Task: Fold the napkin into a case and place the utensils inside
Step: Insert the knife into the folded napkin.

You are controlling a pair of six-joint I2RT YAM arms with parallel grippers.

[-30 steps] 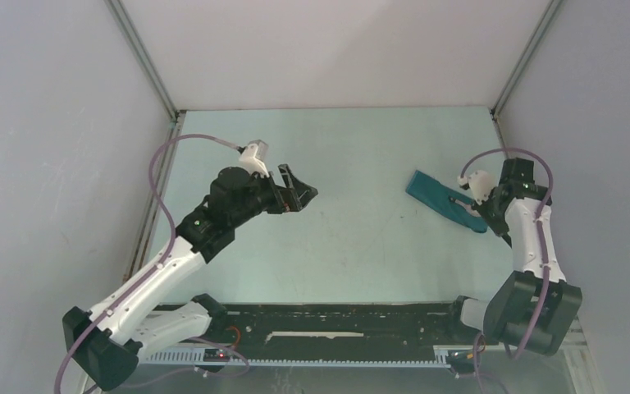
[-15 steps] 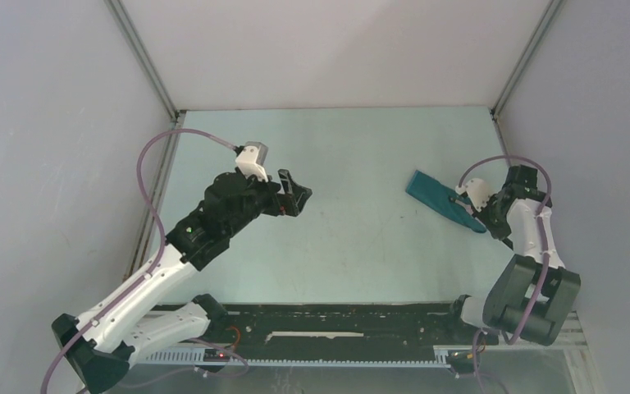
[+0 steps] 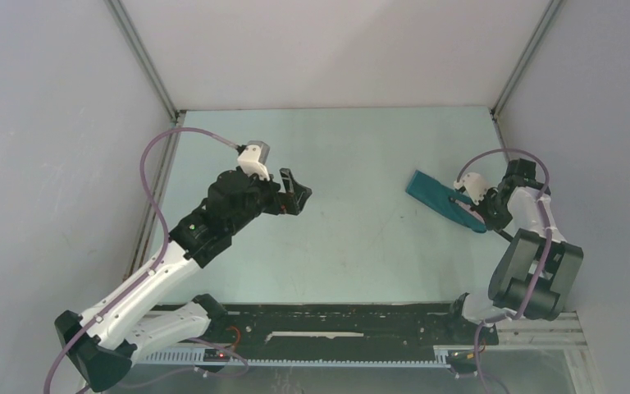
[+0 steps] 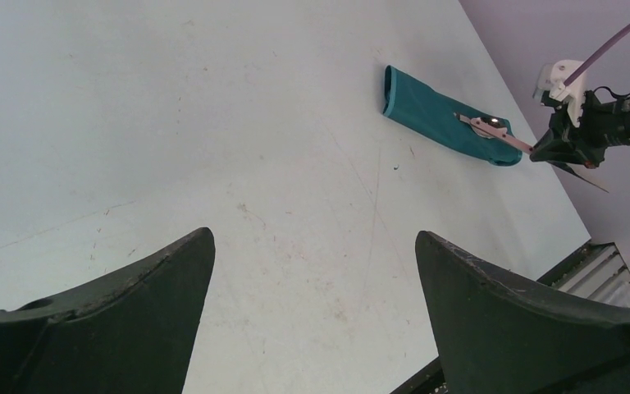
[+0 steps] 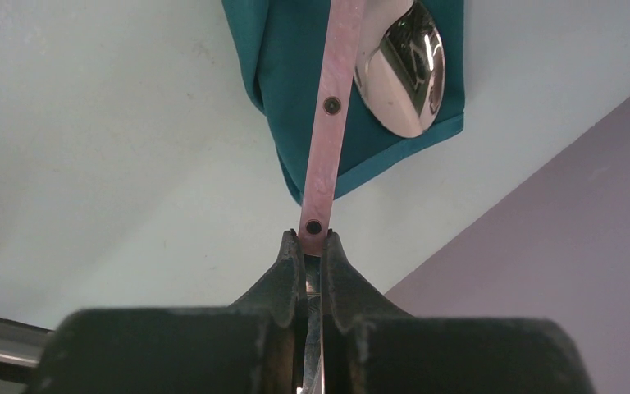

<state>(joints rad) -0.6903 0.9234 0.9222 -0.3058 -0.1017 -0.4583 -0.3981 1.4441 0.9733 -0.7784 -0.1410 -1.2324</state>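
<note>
Right elbow tucks back, yet the right gripper stays clamped on the knife handle, seemingly to steer it along the case at three o'clock beside the spoon, left gripper gaping idle at nine.

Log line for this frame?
left gripper: open, away from case | right gripper: shut on knife | knife: over case | spoon: bowl on case

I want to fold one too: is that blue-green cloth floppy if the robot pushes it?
Probably floppy: the case is thin folded cloth lying flat. Pushed, it would likely bunch rather than slide. The spoon resting on it, and the knife in the right hand, may pin that end.
</note>
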